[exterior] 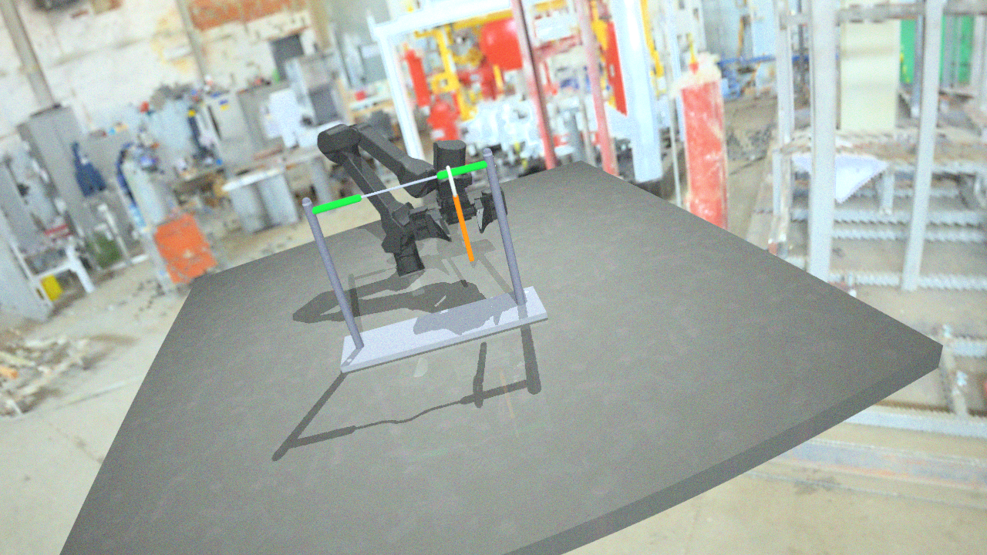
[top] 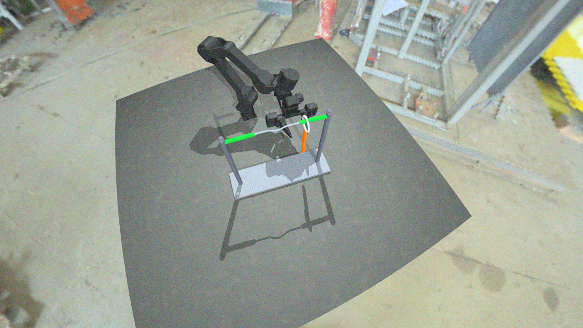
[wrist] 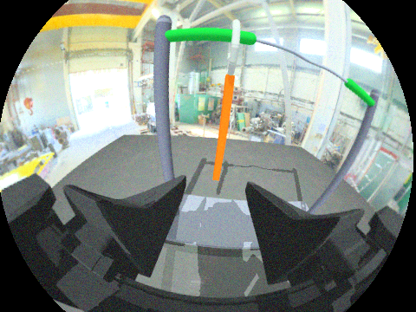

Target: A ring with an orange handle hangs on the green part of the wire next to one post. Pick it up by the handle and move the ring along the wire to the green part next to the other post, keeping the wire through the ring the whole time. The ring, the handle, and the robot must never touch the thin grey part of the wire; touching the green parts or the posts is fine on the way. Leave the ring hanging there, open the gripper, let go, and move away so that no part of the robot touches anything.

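Note:
The white ring (top: pixel 307 123) (exterior: pixel 449 176) (wrist: pixel 235 39) hangs on the green part (top: pixel 315 119) (exterior: pixel 466 169) (wrist: pixel 204 35) of the wire by the right post (top: pixel 323 134) (exterior: pixel 503 227) (wrist: pixel 162 108). Its orange handle (top: pixel 304 142) (exterior: pixel 464 231) (wrist: pixel 223 130) hangs straight down, free. My gripper (top: pixel 296 129) (exterior: pixel 460 226) (wrist: pixel 217 183) is open, a little behind the handle on the robot's side, fingers apart from it and holding nothing. The thin grey wire (top: pixel 271 131) (exterior: pixel 396 186) (wrist: pixel 303 54) runs to the other green part (top: pixel 239 137) (exterior: pixel 335 203) (wrist: pixel 360 92).
The other post (top: pixel 230 161) (exterior: pixel 335 276) (wrist: pixel 351 160) stands at the far end of the light grey base plate (top: pixel 260 181) (exterior: pixel 386 344) (wrist: pixel 217 225). The rig stands on a dark table (top: pixel 183 244) (exterior: pixel 621 344). The arm's base is behind the rig.

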### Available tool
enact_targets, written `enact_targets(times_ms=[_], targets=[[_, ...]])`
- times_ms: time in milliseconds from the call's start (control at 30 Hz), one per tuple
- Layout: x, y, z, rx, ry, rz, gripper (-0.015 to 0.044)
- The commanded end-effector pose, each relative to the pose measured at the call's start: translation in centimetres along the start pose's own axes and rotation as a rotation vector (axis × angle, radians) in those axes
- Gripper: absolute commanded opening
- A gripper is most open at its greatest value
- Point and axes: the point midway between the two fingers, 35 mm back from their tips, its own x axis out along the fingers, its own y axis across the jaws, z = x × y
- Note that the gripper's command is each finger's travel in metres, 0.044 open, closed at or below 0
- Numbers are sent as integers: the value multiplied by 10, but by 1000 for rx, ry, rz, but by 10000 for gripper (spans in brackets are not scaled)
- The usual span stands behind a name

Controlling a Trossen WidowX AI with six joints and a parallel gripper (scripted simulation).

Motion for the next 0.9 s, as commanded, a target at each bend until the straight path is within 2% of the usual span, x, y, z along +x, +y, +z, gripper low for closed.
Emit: enact_targets(times_ms=[0,100,867], targets=[[-23,-3,-1,3,-7,1,370],[-23,-3,-1,3,-7,1,440],[-23,-3,-1,3,-7,1,440]])
